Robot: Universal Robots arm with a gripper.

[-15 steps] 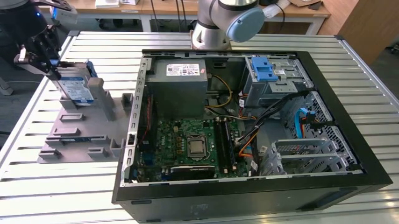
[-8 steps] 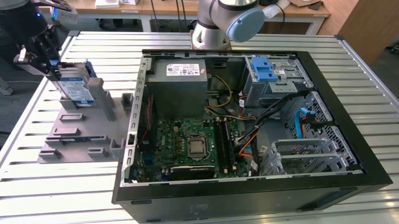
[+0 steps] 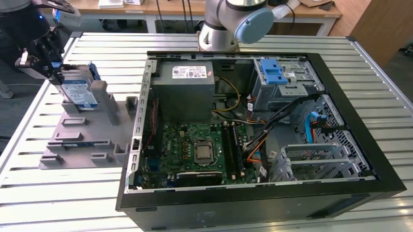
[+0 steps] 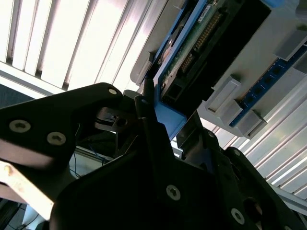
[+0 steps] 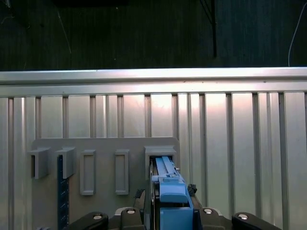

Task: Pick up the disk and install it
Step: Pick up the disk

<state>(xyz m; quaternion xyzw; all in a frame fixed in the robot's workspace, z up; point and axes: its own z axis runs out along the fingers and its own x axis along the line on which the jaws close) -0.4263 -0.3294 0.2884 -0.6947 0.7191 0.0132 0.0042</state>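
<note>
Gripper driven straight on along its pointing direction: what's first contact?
The gripper holds the disk in its jaws, leading that line. Next comes the grey holder beneath it, probably at its slot; the gap is hard to judge.

Robotics lab or workshop: ribbed aluminium worktable (image 3: 65, 203), opened black desktop computer case (image 3: 258, 208), grey plastic fixture plate (image 3: 77, 140), wooden desks (image 3: 171, 8) far behind.
</note>
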